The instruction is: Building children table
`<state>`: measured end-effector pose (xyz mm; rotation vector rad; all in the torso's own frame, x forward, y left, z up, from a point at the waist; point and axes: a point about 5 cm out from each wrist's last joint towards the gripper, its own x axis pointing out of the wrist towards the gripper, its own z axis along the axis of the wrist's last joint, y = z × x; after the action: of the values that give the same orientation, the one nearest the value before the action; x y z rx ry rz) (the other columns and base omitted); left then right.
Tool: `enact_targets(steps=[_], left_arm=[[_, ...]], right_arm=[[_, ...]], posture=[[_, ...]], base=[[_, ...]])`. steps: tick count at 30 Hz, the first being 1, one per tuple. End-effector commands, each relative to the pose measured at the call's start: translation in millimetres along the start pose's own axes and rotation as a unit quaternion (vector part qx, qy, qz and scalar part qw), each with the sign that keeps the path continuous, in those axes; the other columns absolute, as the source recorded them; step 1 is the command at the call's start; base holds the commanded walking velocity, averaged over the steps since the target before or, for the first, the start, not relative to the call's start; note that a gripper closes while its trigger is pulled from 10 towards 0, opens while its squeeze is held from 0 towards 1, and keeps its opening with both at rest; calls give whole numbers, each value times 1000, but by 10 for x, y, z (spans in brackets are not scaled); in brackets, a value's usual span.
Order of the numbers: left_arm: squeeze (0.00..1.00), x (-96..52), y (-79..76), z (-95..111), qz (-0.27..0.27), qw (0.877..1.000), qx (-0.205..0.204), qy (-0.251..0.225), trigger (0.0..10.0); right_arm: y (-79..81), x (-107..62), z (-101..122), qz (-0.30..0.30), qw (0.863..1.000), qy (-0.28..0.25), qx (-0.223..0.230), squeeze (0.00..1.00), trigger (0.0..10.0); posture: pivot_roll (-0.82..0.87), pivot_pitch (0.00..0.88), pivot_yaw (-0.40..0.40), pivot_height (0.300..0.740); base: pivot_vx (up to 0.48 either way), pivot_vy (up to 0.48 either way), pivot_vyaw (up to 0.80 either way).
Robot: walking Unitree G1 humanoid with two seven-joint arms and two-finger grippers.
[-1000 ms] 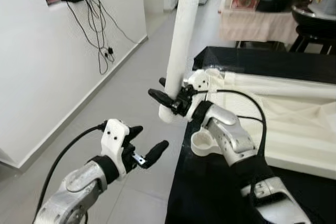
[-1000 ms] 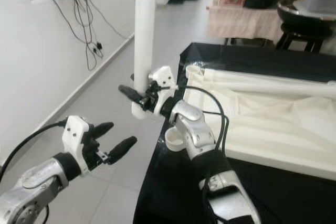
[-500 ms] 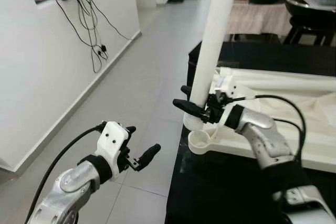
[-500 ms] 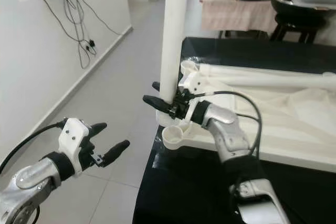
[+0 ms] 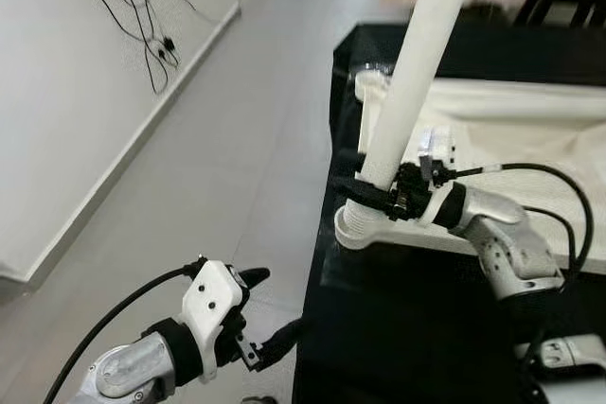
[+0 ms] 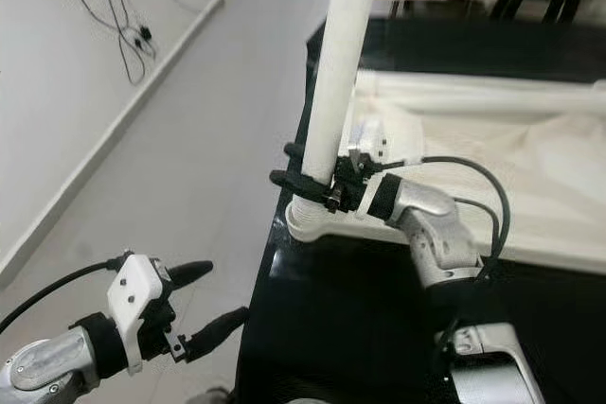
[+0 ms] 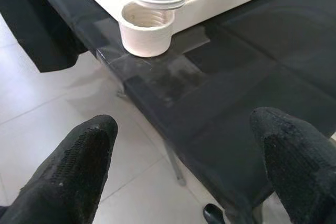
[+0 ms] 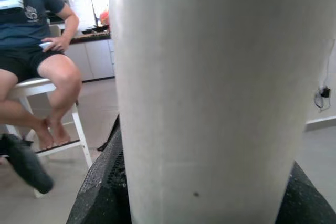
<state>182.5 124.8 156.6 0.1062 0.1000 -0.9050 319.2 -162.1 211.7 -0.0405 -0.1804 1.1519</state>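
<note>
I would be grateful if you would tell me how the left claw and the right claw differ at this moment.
The right claw is shut on the white table leg, whereas the left claw is open and holds nothing. The right claw is over the black table, at the white socket on the tabletop's corner; the left claw hangs lower, off the table's edge, over the floor. Both have two black fingers.

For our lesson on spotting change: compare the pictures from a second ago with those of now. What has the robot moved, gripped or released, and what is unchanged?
The right gripper carried the white table leg from beside the table's edge onto the corner socket of the white tabletop; its threaded end now sits at the socket. Nothing was released. Unchanged: the right gripper's hold on the leg, and the left gripper, open and empty over the floor.
</note>
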Motion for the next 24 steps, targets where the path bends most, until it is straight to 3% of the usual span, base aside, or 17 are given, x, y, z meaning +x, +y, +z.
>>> enact_targets(steps=[1, 5, 9, 11, 18, 24], left_arm=[[0, -30, -50, 8, -8, 1000, 14, 2, 10000], [0, -65, -51, 26, 5, 999, 33, -1, 10000], [0, -132, -23, 117, 53, 992, 112, -16, 10000], [0, -147, -39, 146, 62, 990, 128, -23, 10000], [0, -158, -76, 199, 81, 986, 138, -36, 10000], [0, -139, -134, 214, 81, 989, 110, -53, 10000]], right_arm=[[69, 14, 13, 22, 1000, 1, 1, 0, 10000], [126, 25, 0, 40, 999, 7, 2, 0, 10000], [176, 45, 29, 58, 998, 11, -4, 0, 10000], [169, 58, 57, 59, 998, 10, -6, 0, 10000], [106, 78, 97, 56, 998, 17, -16, 0, 10000], [113, 179, 103, 78, 996, 24, -18, 0, 10000]], posture=[[42, 267, 69, 740], [44, 275, 72, 740], [45, 283, 68, 740], [46, 291, 63, 740], [48, 301, 49, 740], [44, 314, 37, 740]], base=[[0, 0, 0], [0, 0, 0], [0, 0, 0], [0, 0, 0], [0, 0, 0], [0, 0, 0]])
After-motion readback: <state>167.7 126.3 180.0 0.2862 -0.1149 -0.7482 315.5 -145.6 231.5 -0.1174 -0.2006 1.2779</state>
